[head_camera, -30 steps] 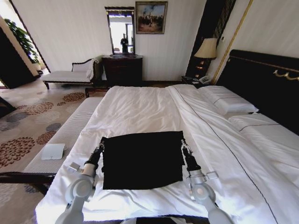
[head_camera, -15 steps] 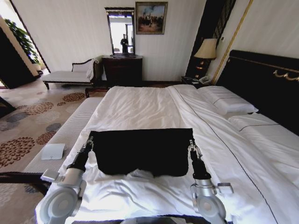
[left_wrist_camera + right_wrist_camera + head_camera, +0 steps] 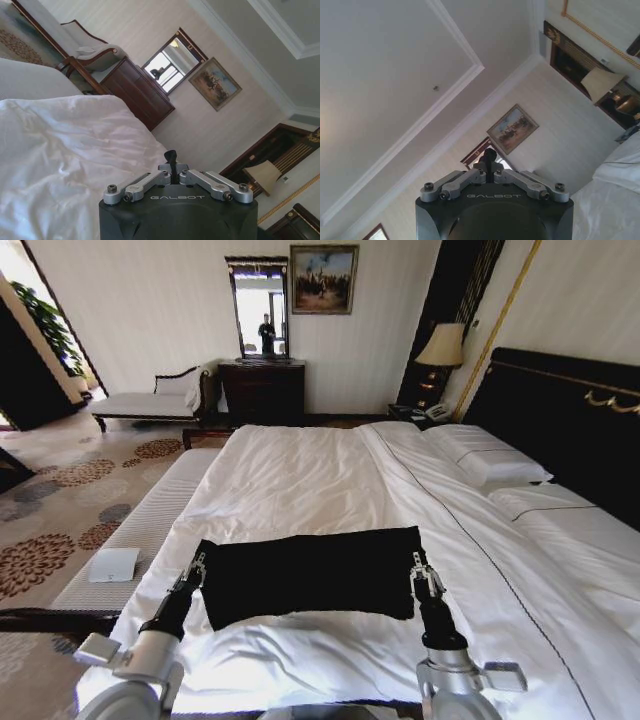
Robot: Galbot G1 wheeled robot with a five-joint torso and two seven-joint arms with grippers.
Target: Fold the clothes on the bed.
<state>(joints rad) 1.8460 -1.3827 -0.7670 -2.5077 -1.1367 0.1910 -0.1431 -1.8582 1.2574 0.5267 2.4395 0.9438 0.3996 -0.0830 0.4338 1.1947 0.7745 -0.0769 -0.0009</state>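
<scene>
Nearest, the left gripper (image 3: 198,567) and right gripper (image 3: 419,567) are seen with jaws closed, each pinching one end of the black T-shirt (image 3: 308,575), held stretched above the bed (image 3: 300,470). The cloth is judged light and limp, so corners are best held. The wrist views show closed jaws against far walls, not the shirt.

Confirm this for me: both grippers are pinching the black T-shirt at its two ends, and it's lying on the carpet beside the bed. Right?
Not quite. The T-shirt is not on the carpet; it is held in the air above the bed's white cover, as the head view shows. The rest holds: the left gripper and right gripper each pinch one end.
</scene>
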